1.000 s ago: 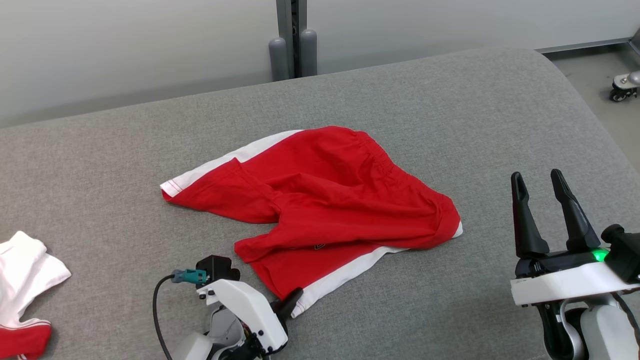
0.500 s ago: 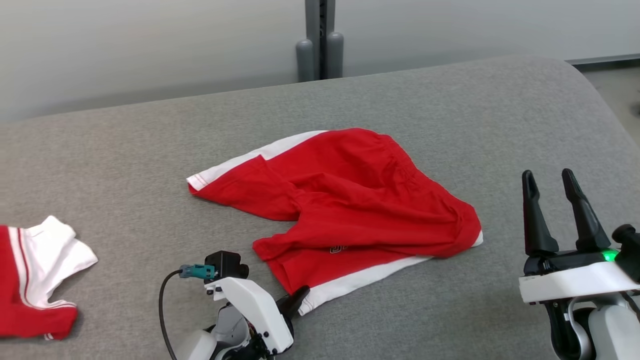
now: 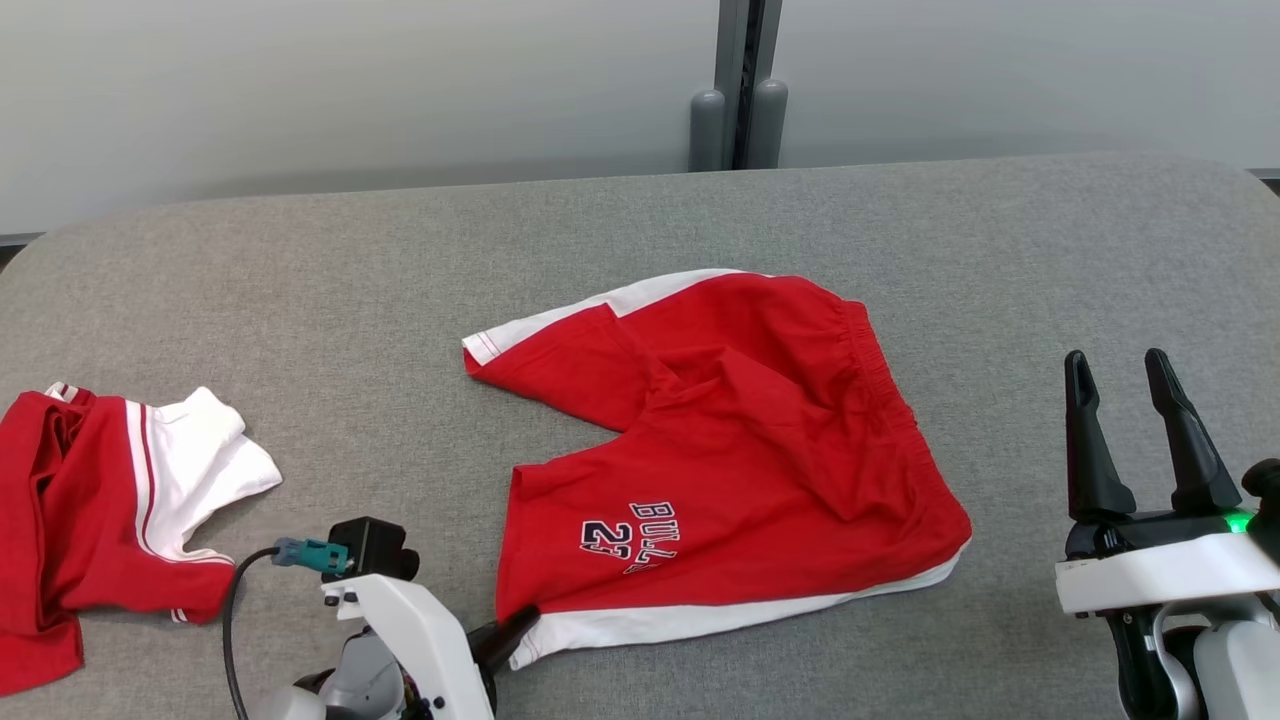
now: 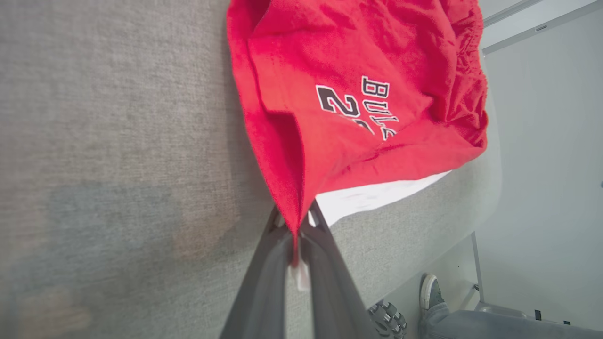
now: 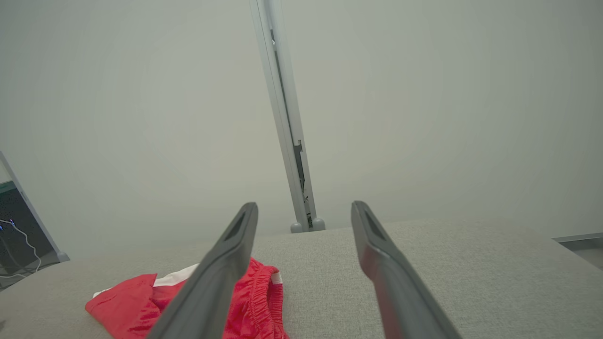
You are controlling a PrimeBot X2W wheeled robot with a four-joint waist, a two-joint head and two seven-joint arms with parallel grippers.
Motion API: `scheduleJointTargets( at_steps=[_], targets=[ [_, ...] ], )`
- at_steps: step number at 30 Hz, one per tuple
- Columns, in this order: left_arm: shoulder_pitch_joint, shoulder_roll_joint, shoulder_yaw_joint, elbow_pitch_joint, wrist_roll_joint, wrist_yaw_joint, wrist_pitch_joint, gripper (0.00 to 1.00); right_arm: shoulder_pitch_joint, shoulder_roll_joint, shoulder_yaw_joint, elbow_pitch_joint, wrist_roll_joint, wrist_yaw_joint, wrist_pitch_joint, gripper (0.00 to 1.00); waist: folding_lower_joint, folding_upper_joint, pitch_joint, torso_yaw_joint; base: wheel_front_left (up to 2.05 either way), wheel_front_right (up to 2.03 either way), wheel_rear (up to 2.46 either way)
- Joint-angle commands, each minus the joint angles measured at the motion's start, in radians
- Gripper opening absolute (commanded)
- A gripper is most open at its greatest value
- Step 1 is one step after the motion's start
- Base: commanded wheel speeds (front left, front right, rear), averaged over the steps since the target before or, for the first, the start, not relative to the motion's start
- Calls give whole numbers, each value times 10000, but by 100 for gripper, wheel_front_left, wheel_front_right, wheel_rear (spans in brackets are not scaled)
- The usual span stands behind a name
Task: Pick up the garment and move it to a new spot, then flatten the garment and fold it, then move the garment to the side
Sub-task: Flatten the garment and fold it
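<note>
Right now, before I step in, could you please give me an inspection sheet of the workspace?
Surface: grey fabric-covered table.
Job's things: red shorts, rumpled, mid-table, print facing up.
Clutter: second red-and-white garment at the table's left end.
Hands: left hand shut on the shorts' near hem corner; right hand open, holding nothing, right of the shorts.
Cables: black cable with teal plug at the left wrist.
Surroundings: pale wall, grey post; a person's shoe on the floor.

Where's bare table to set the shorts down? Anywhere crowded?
Bare: the far strip of table between the shorts and the wall; the right side, between shorts and the open right gripper. Crowded: near left, where the left gripper, shut on the shorts' hem, sits beside the second garment.
</note>
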Motion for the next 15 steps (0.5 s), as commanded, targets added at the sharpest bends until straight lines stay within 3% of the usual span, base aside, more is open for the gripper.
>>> scheduleJointTargets(
  at_steps=[1, 9, 10, 11, 12, 15],
  targets=[
    [59, 110, 70, -63, -34, 49, 32, 0, 21, -103, -21, 6, 9, 24, -58, 100, 0, -1, 0, 11, 0, 0, 0],
    [316, 331, 80, -92, 127, 181, -88, 0, 2, -209, 43, 111, 61, 24, -58, 100, 0, -1, -77, -23, 0, 0, 0],
    [347, 314, 58, -102, 150, 199, -115, 16, 15, -217, 33, 122, 59, 24, -58, 100, 0, -1, -91, -17, 0, 0, 0],
    [373, 298, 35, -113, 180, 209, -135, 75, 34, -226, 38, 133, 45, 24, -58, 100, 0, -1, -108, -13, 0, 0, 0],
    [403, 287, -2, -118, 201, 190, -124, 100, 55, -221, 58, 141, 19, 24, -58, 100, 0, -1, -131, -11, 0, 0, 0],
    [481, 270, -66, -113, 145, 125, -97, 100, 119, -213, 129, 191, -19, 24, -58, 100, 0, -1, -229, -12, 0, 0, 0]
  ],
)
